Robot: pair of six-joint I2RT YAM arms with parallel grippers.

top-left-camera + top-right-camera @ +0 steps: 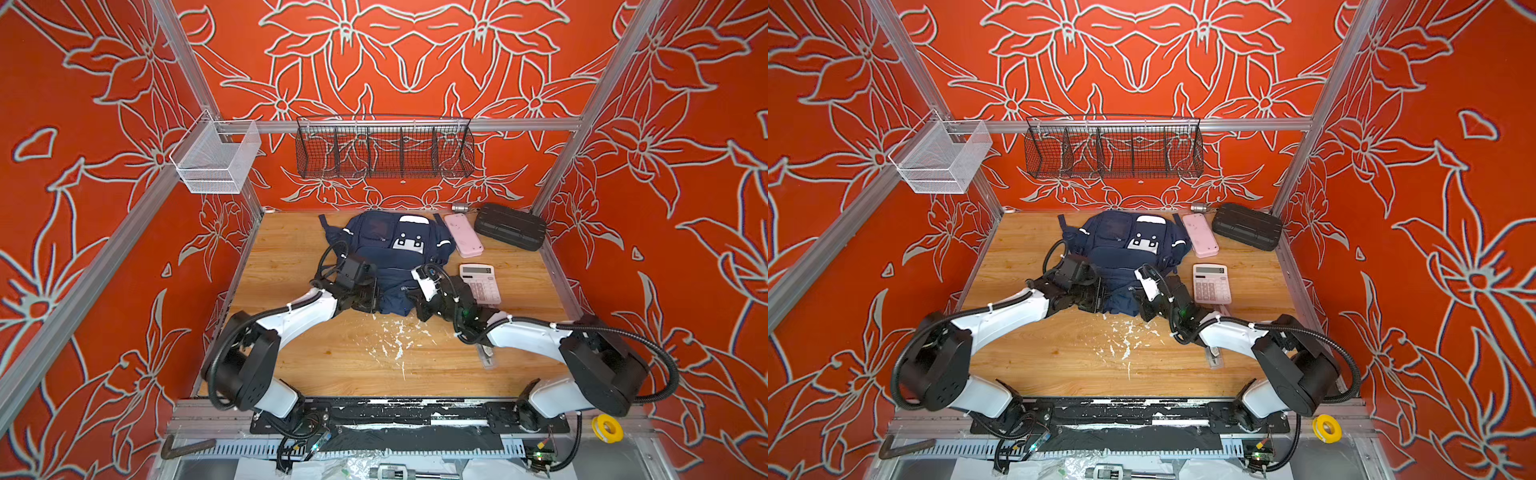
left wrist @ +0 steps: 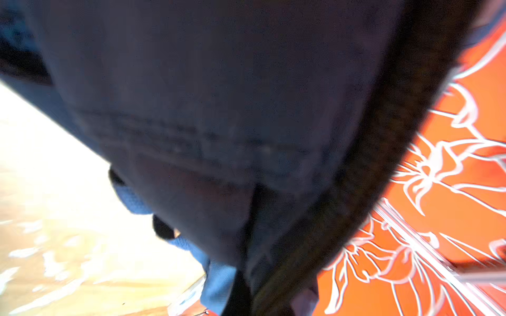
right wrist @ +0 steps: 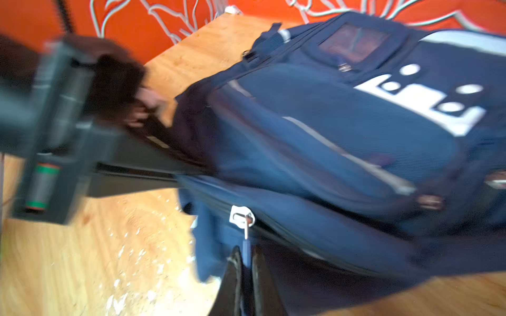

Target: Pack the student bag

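While the bag [image 1: 388, 253] lies flat in a top view, long axis twelve to six, left gripper [image 1: 369, 300] and right gripper [image 1: 417, 302] flank its six o'clock end. Left wrist: closed on bag fabric. Right wrist: closed on the zip pull [image 3: 246, 242].

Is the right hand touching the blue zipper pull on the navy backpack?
Touching. The right wrist view shows the blue zipper pull of the navy backpack pinched, with no gap, between the closed fingers of the right hand.
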